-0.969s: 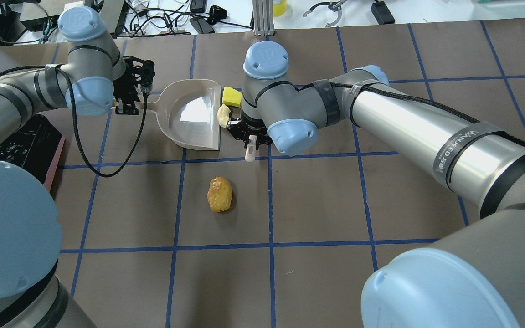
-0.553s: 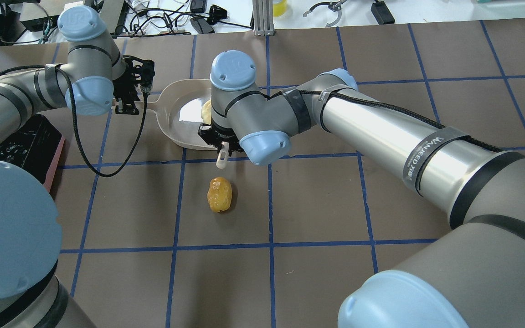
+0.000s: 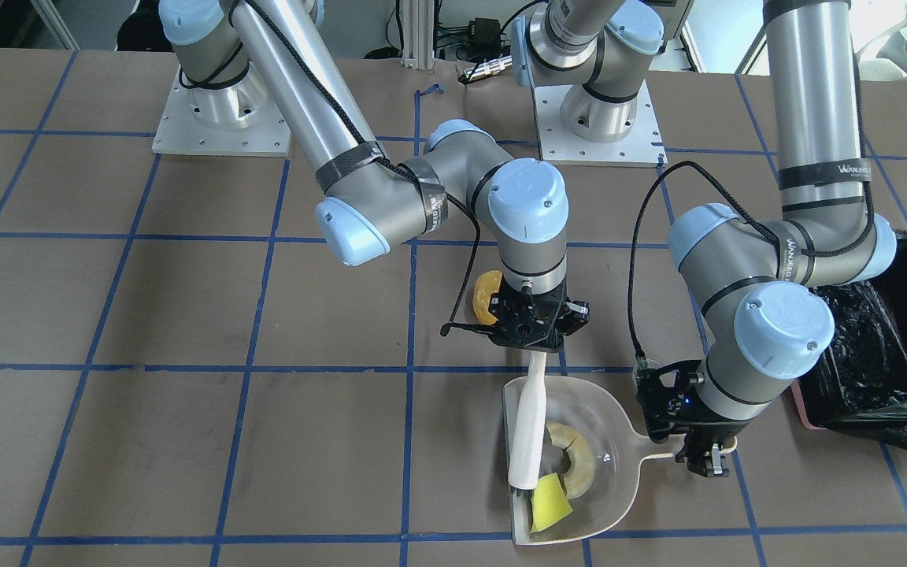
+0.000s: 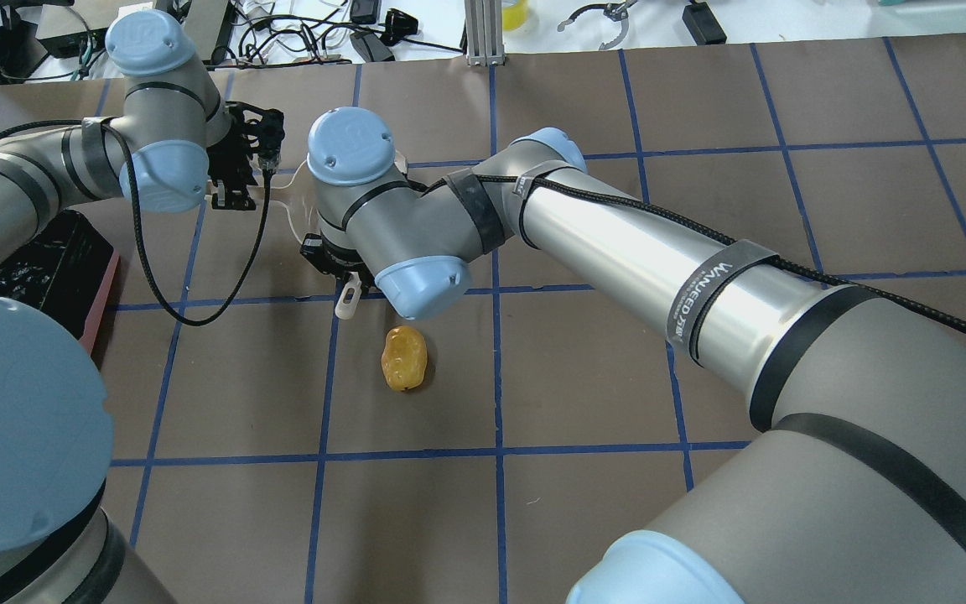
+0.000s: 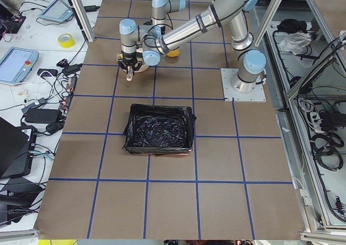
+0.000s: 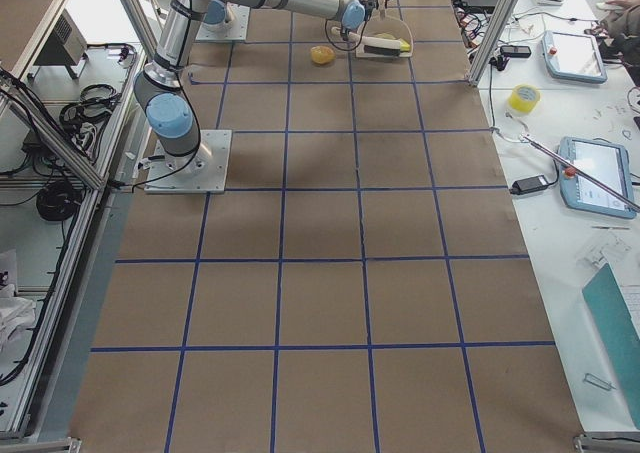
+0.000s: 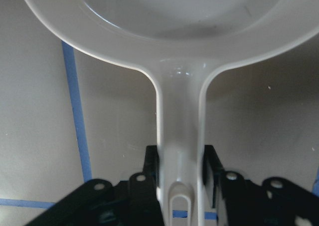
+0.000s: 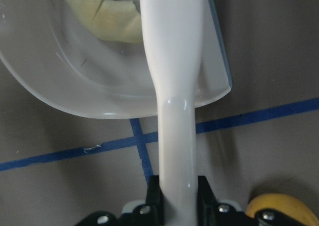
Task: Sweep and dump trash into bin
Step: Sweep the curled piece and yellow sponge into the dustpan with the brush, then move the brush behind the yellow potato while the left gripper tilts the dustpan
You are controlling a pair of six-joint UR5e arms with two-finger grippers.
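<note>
Right pincer (image 3: pixel 532 331), clamped on brush (image 3: pixel 528 425), swept crescent (image 3: pixel 571 461) and wedge (image 3: pixel 549 498) into dustpan (image 3: pixel 617 441); left pincer (image 3: pixel 694 453) grips its handle. Next: keep bristles low behind orange blob (image 4: pixel 404 358).

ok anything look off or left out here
Only the amber blob: it lies alone on the table, outside the dustpan, while the crescent and yellow wedge sit inside by the brush. Nothing looks spilled or damaged.

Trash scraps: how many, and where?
3. Pale cream curved crescent piece and small yellow wedge: inside the grey-white plastic dustpan. Amber-orange lumpy blob: on the brown table, outside it.
</note>
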